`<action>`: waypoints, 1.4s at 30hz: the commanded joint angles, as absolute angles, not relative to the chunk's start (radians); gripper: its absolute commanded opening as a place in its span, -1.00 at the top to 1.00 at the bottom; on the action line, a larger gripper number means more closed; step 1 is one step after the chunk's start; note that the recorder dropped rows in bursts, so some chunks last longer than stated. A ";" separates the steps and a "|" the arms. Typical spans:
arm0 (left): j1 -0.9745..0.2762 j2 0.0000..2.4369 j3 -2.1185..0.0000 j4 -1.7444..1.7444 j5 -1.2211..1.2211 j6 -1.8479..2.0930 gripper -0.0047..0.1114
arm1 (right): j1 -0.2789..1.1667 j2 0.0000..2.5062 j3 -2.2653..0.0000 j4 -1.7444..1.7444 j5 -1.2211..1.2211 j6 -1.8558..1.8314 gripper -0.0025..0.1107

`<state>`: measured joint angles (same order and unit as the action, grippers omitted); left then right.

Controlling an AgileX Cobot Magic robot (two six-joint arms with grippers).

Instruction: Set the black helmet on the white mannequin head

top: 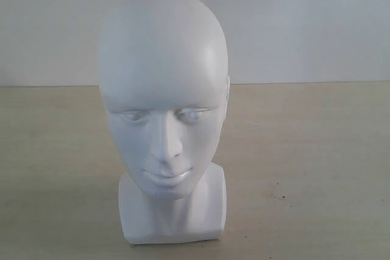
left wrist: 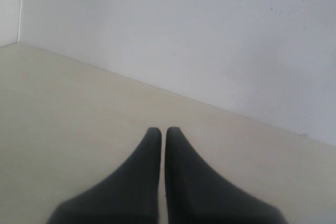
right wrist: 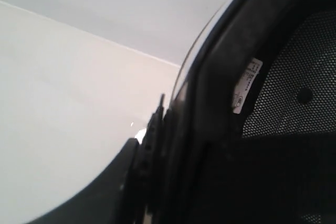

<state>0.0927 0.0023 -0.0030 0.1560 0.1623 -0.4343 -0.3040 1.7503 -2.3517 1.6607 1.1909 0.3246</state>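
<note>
We see the head upright on the table. The helmet is off the head, its rim pinched by our right gripper (mesh lining close up). Our left gripper is closed, empty.

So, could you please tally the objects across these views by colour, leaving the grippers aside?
White: 1, the white mannequin head, standing upright on the table.
Black: 1, the black helmet, seen only in the right wrist view.
Total: 2
</note>
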 commanded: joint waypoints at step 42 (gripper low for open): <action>0.095 0.000 0.000 0.157 0.157 -0.432 0.84 | -0.230 1.842 -2.422 1.744 1.094 0.369 0.96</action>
